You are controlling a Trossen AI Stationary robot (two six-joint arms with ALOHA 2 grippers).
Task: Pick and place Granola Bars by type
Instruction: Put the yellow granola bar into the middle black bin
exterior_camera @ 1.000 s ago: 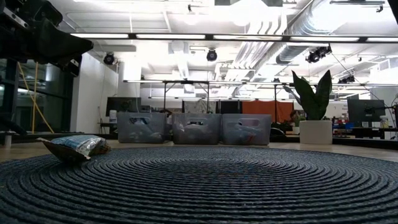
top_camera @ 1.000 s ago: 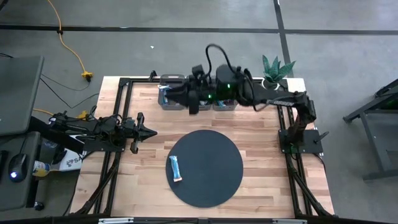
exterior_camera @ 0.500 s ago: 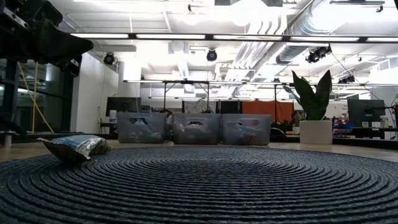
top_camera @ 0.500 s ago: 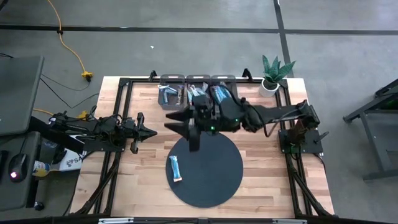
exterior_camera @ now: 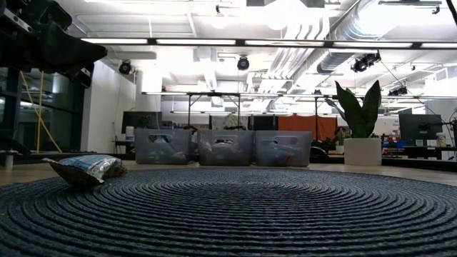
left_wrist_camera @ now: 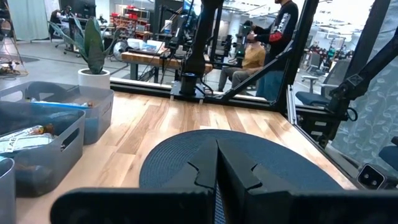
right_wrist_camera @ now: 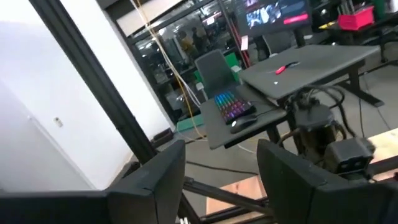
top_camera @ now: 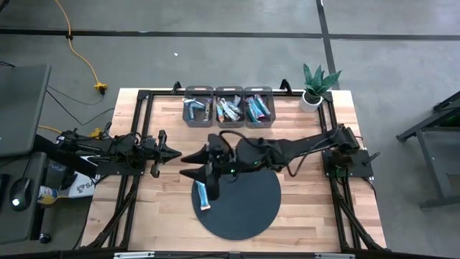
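Right hand (top_camera: pixel 192 164) spread, above granola bar (top_camera: pixel 203 194)

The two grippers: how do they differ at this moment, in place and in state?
The right gripper reaches out to the mat's left edge, close to the blue bar; the left gripper waits over bare wood at the left. The right gripper's fingers stand apart, open; the left gripper's fingers are pressed together, shut. Both are dark, two-fingered and hold nothing.

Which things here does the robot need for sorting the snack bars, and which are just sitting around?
Needed: blue granola bar on the mat; three bins holding bars; right gripper, open above the bar.

Just there: potted plant; left gripper, shut, waiting aside.
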